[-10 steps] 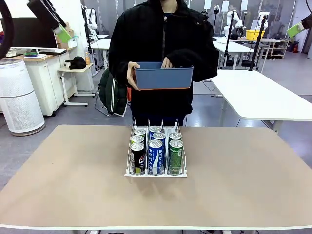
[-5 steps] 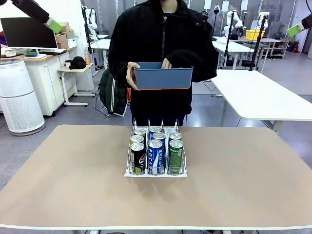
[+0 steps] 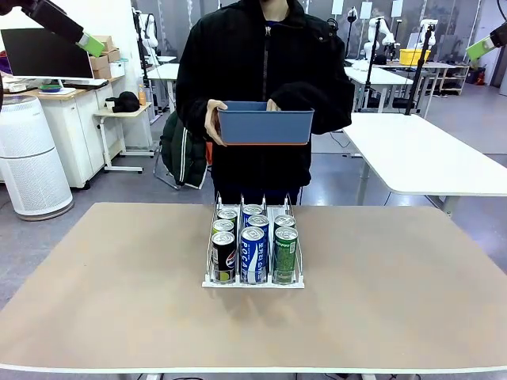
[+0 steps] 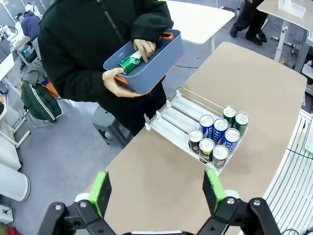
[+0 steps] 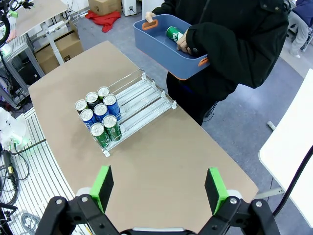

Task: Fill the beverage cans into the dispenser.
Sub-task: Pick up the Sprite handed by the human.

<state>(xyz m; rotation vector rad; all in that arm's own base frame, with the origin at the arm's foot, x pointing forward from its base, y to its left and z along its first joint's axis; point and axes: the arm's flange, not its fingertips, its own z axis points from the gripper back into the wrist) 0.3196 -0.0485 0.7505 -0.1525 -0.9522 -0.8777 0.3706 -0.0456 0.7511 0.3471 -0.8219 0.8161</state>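
The dispenser (image 3: 253, 283) sits mid-table with several beverage cans (image 3: 253, 253) lined up at its near end, black, blue and green lanes. Its far rails (image 4: 171, 115) (image 5: 142, 95) lie bare behind the cans (image 4: 219, 129) (image 5: 100, 112). Across the table a person holds a blue bin (image 3: 265, 127) (image 4: 146, 61) (image 5: 166, 46) at chest height, one hand (image 4: 145, 48) (image 5: 184, 46) on a green can (image 4: 131, 61) (image 5: 173, 33) inside it. My left gripper (image 3: 89, 39) (image 4: 156, 191) and right gripper (image 3: 483, 47) (image 5: 159, 188) hang high above the table, both open and holding nothing.
The tan table (image 3: 119, 301) stretches wide on both sides of the dispenser. Behind it stand a white air purifier (image 3: 28, 162), a side desk and a white table (image 3: 428, 158). Metal shelving (image 5: 29, 161) runs along the table's side.
My left gripper has swung a little up and to the left in the front view. The person, the bin and the cans stay where they were.
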